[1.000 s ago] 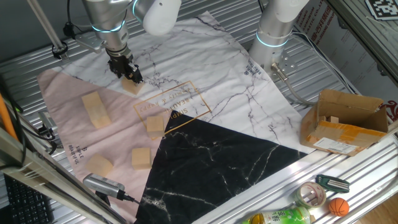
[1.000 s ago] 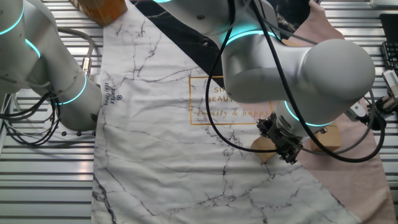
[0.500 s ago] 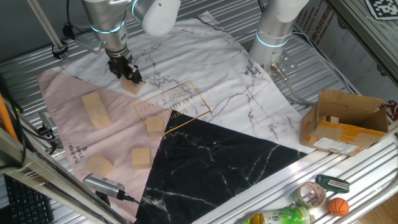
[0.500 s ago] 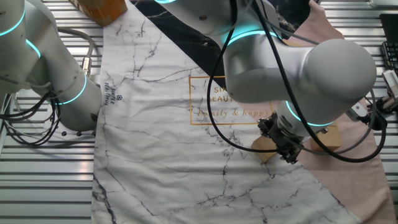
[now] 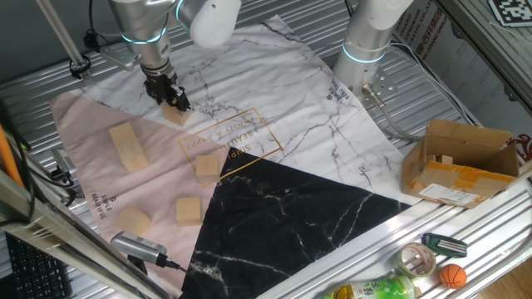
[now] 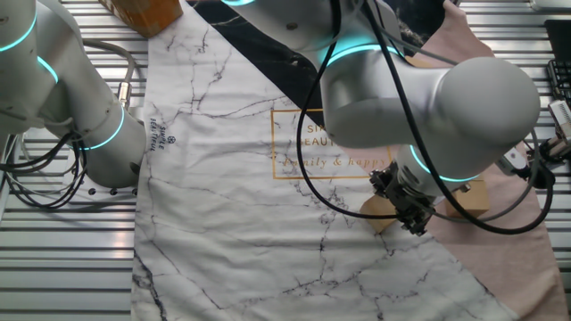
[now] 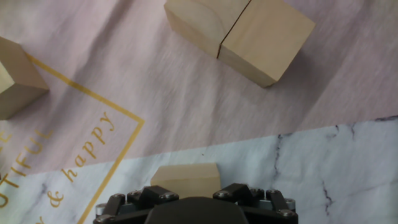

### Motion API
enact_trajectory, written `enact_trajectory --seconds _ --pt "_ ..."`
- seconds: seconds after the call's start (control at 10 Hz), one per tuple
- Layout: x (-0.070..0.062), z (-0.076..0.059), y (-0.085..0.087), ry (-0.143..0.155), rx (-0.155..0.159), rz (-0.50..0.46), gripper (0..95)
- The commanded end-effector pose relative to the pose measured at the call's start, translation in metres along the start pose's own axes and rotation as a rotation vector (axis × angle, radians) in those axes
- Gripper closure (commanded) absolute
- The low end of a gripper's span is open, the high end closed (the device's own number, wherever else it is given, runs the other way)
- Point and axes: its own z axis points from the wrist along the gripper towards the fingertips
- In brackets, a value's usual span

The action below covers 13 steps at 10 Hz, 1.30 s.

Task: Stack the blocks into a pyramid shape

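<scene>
Six light wooden blocks lie on the cloth. My gripper [image 5: 170, 98] is down at the table over one block [image 5: 177, 115] at the border of the white marble and pink cloth, and seems shut on it; the block still rests on the cloth. In the hand view that block [image 7: 186, 178] sits right against the gripper body, with the fingertips hidden. In the other fixed view the gripper [image 6: 412, 214] covers part of it [image 6: 378, 212]. Two blocks [image 5: 129, 146] lie side by side on the pink cloth, also in the hand view [image 7: 239, 28]. Single blocks lie at the gold frame [image 5: 207, 168], lower down [image 5: 189, 211], and at the front left [image 5: 133, 220].
A second arm's base [image 5: 366, 41] stands at the back right. A brown cardboard box [image 5: 461, 162] sits at the right. A tape roll [image 5: 417, 260], a small ball [image 5: 451, 275] and a bottle [image 5: 374, 290] lie at the front edge. A cable plug [image 5: 137, 247] lies at the front left.
</scene>
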Motion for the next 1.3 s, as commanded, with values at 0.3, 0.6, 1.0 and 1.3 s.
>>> enact_trajectory --seconds 0.3,0.6,1.0,1.3 --pt "0.0007 0.0008 -0.0007 -0.001 0.001 0.001 19.0" --pt "0.0026 0.0032 -0.0021 -0.005 -0.006 0.001 19.0" --pt "0.0027 0.0036 -0.0022 -0.006 -0.007 0.004 38.0" --pt "0.003 0.0047 -0.0028 -0.008 -0.011 0.004 38.0"
